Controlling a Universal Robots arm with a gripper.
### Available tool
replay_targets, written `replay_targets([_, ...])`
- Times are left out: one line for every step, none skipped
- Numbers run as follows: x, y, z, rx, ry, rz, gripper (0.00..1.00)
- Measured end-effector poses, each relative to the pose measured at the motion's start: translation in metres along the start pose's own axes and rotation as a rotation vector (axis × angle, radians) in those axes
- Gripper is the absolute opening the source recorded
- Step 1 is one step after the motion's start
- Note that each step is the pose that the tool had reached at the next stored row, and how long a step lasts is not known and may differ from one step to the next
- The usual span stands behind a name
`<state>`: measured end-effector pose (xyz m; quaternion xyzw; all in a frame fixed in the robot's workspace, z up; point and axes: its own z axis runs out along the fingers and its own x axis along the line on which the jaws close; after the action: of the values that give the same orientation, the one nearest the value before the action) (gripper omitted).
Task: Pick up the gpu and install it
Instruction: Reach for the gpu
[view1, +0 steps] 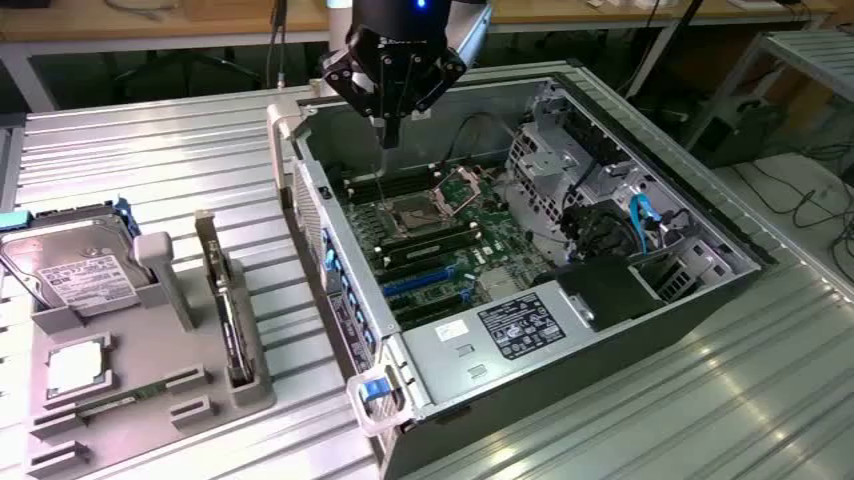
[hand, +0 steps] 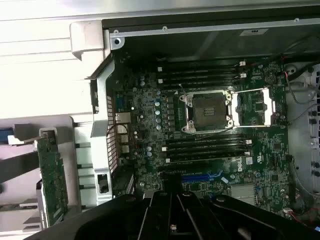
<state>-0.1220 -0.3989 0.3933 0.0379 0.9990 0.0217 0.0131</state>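
The gpu (view1: 224, 310) is a thin dark-green card standing on edge in a slot of the grey holder tray (view1: 160, 395), on the exterior view's left, with its pale bracket end (view1: 204, 232) pointing up. In the wrist view the gpu (hand: 52, 180) shows as a green board beside the case wall. My gripper (view1: 390, 135) hangs over the far end of the open computer case (view1: 400, 345), above the motherboard (view1: 447, 235). Its fingers are shut with nothing between them. It is well away from the gpu. The gripper's black body (hand: 172, 210) shows in the wrist view.
The holder tray also carries a silver hard drive (view1: 74, 270), a square chip (view1: 78, 365) and a narrow memory stick (view1: 114, 405). Inside the case are an open processor socket (hand: 207, 112), blue card slots (view1: 420, 280), a labelled power supply (view1: 521, 325) and drive cages (view1: 574, 150). Ribbed metal tabletop (view1: 721, 400) surrounds everything.
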Motion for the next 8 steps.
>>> replay_targets([0.0017, -0.0003, -0.0001, 0.0, 0.0001, 0.0, 0.11])
replay_targets([0.0036, -0.0005, -0.0001, 0.0, 0.0, 0.0, 0.11])
replay_targets([0.0047, -0.0006, -0.0002, 0.0, 0.0, 0.0, 0.11])
replay_targets([0.0054, -0.0007, -0.0002, 0.0, 0.0, 0.0, 0.11])
replay_targets([0.0059, -0.0008, -0.0002, 0.0, 0.0, 0.0, 0.11])
replay_targets([0.0074, -0.0011, -0.0003, 0.0001, 0.0, 0.0, 0.11])
replay_targets([0.0087, -0.0013, -0.0003, 0.0, 0.0, 0.0, 0.11])
replay_targets([0.0098, -0.0015, -0.0003, 0.0, 0.0, 0.0, 0.11])
